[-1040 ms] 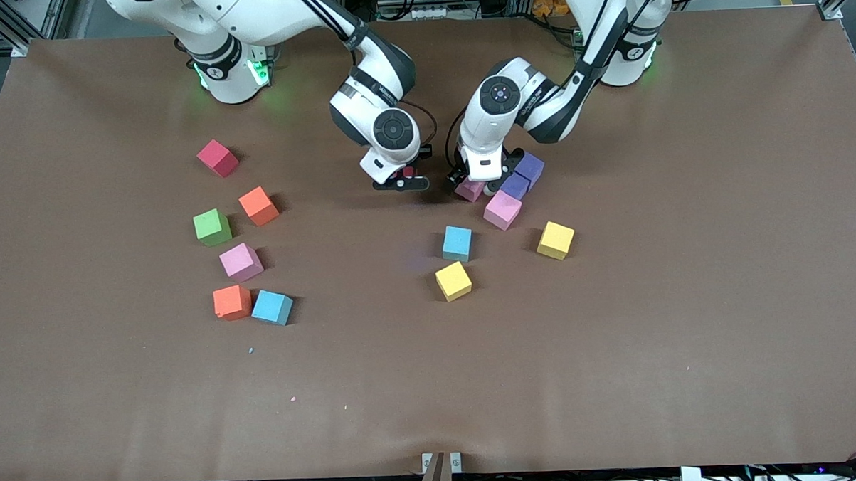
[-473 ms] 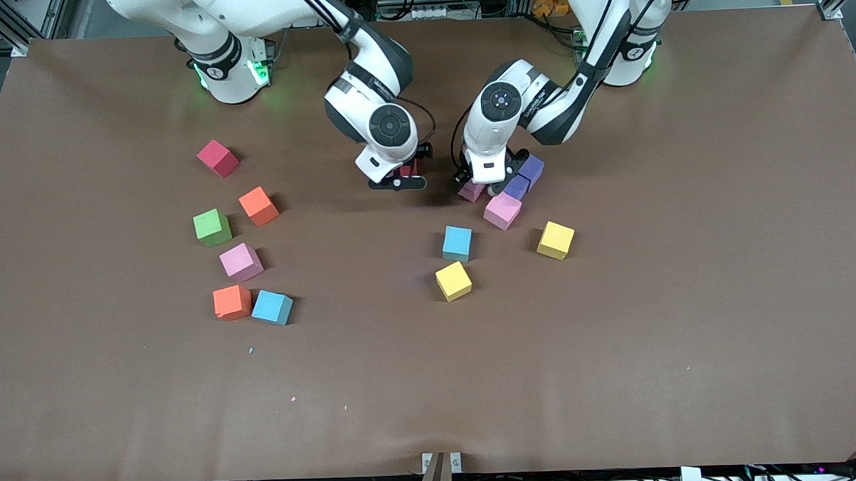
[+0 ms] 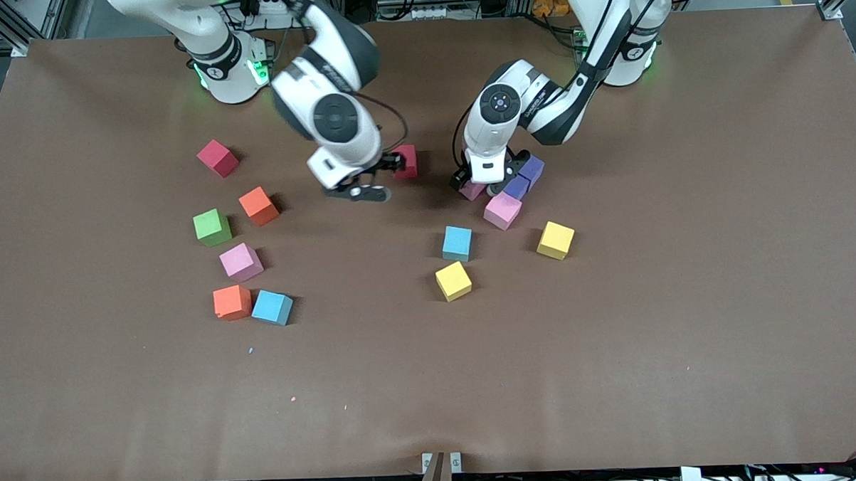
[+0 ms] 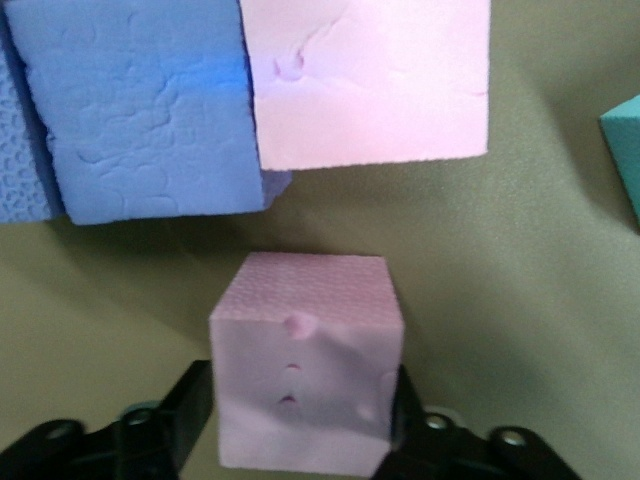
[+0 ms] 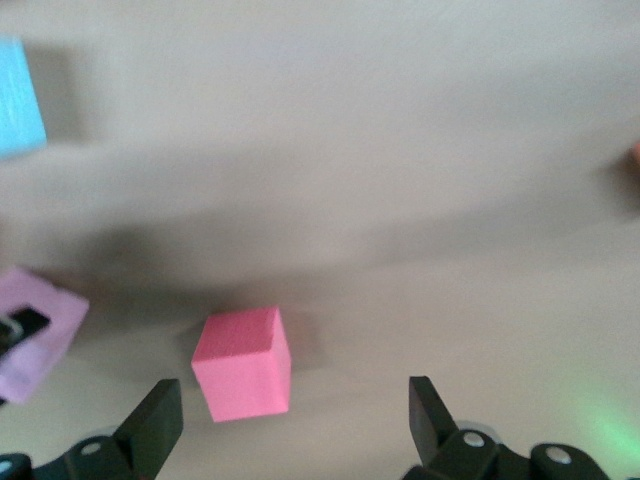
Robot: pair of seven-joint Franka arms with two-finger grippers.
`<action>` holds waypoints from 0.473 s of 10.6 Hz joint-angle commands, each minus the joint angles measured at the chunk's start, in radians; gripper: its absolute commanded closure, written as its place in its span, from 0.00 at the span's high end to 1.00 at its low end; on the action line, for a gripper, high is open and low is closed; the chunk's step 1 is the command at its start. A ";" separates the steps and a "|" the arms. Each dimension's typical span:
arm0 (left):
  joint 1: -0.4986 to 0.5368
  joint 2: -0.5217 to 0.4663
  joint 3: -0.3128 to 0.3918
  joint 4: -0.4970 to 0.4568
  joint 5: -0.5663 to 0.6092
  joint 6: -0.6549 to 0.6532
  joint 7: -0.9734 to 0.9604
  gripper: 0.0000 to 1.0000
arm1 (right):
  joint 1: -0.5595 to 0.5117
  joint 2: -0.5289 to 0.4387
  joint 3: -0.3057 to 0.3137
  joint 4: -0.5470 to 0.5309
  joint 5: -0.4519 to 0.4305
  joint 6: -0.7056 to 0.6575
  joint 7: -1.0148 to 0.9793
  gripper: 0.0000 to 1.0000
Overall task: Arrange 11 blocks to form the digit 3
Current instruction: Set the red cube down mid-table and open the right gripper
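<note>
Brown matting covers the whole surface point(image 3: 618, 376), with the two arm bases along its edge farthest from the front camera.

Since a second ago the right gripper point(image 3: 361, 188) has let go of a red block point(image 3: 405, 161) and swung up and away toward the right arm's end of the surface; its jaws now stand wide and empty, and that block sits alone on the mat, just beside the gripper. The left gripper point(image 3: 477, 185) has stayed low at the same cluster, and its jaws, wide before, now begin to close around a small pink block point(image 4: 305, 370).

Touching that cluster are two purple cubes point(image 3: 524, 177) and a second pink block point(image 3: 502, 210), which crowd the small pink block closely on the side toward the left arm's end. Nearer the front camera lie a blue block point(image 3: 457, 243), a yellow block point(image 3: 453, 281) and another yellow block point(image 3: 555, 240).

Toward the right arm's end sit a dark red block point(image 3: 217, 158), an orange block point(image 3: 259, 206), a green block point(image 3: 212, 227), a third pink block point(image 3: 241, 262), and a second orange block point(image 3: 231, 302) touching a second blue block point(image 3: 272, 307). No digit 3 is formed yet; the blocks lie scattered.
</note>
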 commanded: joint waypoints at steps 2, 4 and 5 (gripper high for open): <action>0.007 -0.015 -0.003 -0.002 0.024 -0.019 0.001 0.36 | -0.119 -0.044 -0.048 -0.012 -0.016 -0.063 -0.058 1.00; 0.007 -0.013 -0.004 0.001 0.010 -0.019 -0.028 0.35 | -0.084 -0.087 -0.185 -0.079 -0.036 -0.100 -0.284 1.00; 0.002 -0.013 -0.004 0.009 -0.003 -0.019 -0.112 0.35 | -0.090 -0.116 -0.198 -0.135 -0.036 -0.098 -0.395 1.00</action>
